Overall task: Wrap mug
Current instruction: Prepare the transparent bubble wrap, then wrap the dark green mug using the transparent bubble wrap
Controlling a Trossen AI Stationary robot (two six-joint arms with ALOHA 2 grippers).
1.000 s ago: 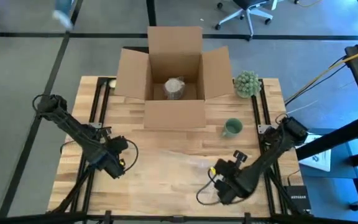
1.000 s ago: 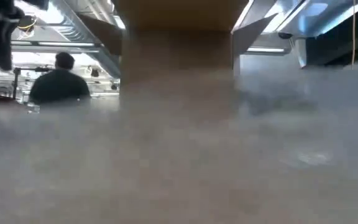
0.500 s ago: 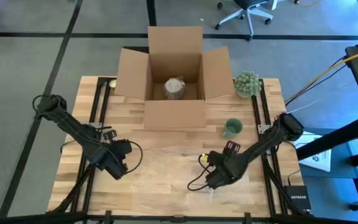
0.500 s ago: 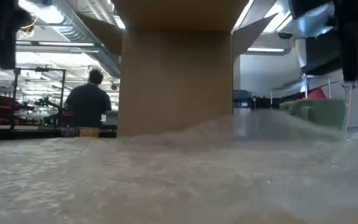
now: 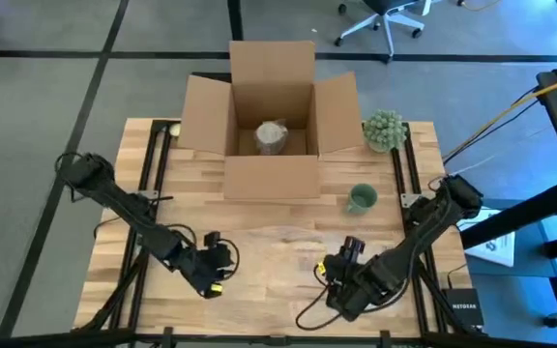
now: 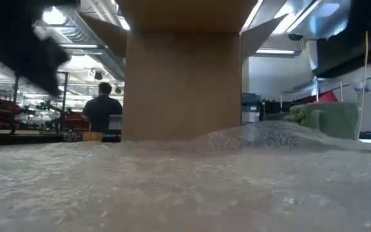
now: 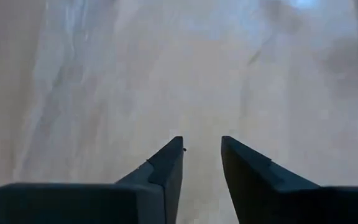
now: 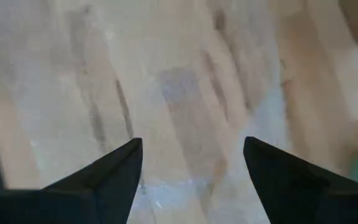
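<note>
A green mug [image 5: 361, 199] stands upright on the wooden table [image 5: 259, 290], right of the open cardboard box [image 5: 271, 116]; it is the green shape at the right of the low view [image 6: 330, 120]. A clear sheet of bubble wrap [image 5: 283, 249] lies flat on the table's middle and fills the low view's foreground [image 6: 185, 187]. My left gripper [image 5: 222, 263] hovers open at the sheet's left end, its fingers apart over the surface [image 7: 202, 148]. My right gripper [image 5: 338, 263] stands open at the sheet's right end, its fingers wide apart [image 8: 192, 147].
The box holds a pale wrapped bundle [image 5: 272, 135]. A green spiky plant-like ball [image 5: 385, 129] sits at the table's far right, behind the mug. Black rails [image 5: 153, 174] run along both table sides. A person [image 6: 105, 111] stands in the room beyond.
The bubble wrap, raised in front of the low camera a second ago, has dropped and now lies flat on the table. My left gripper has moved toward the table's right and near edge. My right gripper has swung toward the table's middle and then back a little toward the near edge.
</note>
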